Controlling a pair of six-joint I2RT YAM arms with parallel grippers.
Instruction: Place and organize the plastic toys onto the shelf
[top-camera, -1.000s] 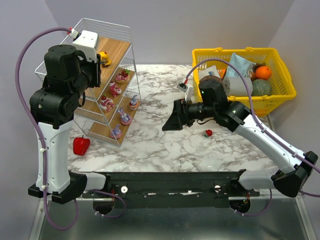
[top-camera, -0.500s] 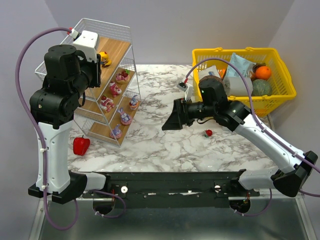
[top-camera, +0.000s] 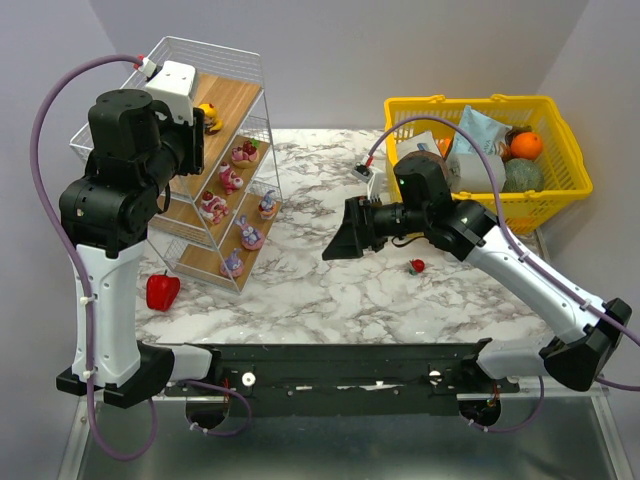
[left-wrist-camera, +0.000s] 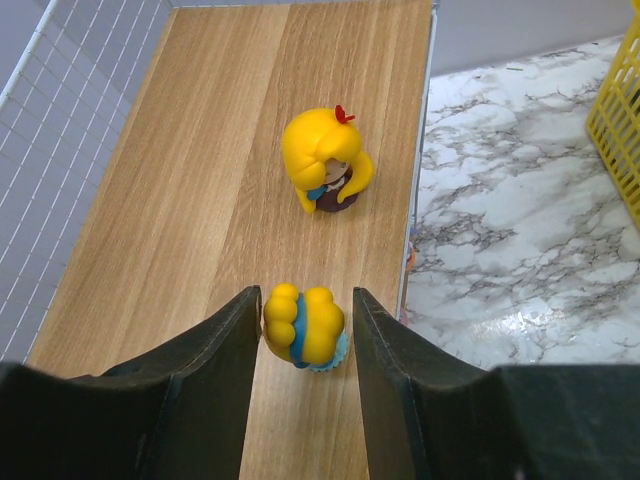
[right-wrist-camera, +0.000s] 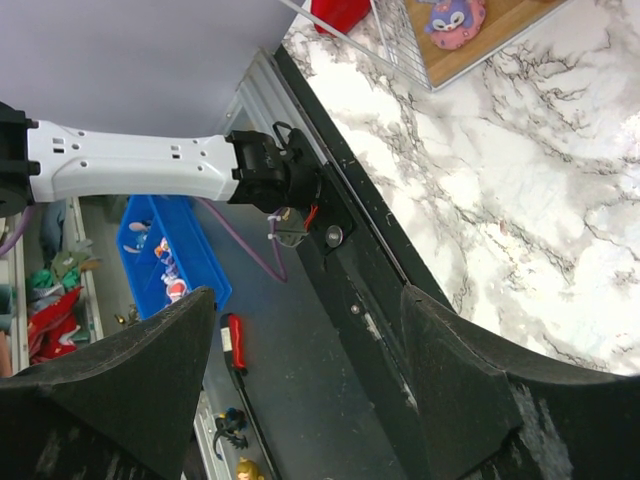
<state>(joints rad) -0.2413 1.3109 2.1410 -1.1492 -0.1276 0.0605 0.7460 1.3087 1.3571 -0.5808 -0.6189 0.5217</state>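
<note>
The shelf (top-camera: 238, 98) stands at the far left. On its top board (left-wrist-camera: 200, 150) a yellow figurine with a red bow (left-wrist-camera: 322, 165) stands ahead of my left gripper (left-wrist-camera: 307, 300). The gripper is open around a second yellow toy with a blue band (left-wrist-camera: 303, 326), which rests on the board; the left finger touches it, and a small gap shows at the right finger. Several pink and purple toys (top-camera: 245, 153) sit on the lower tiers. A small red toy (top-camera: 416, 266) lies on the table. My right gripper (top-camera: 335, 243) is open and empty above the table's middle (right-wrist-camera: 305, 300).
A red bell pepper (top-camera: 162, 290) lies on the table in front of the shelf. A yellow basket (top-camera: 570, 190) of groceries stands at the far right. The right wrist view shows the table's near edge and a blue bin (right-wrist-camera: 165, 250) on the floor beyond it.
My right arm has shifted slightly to the left. The left arm and the toys have not moved.
</note>
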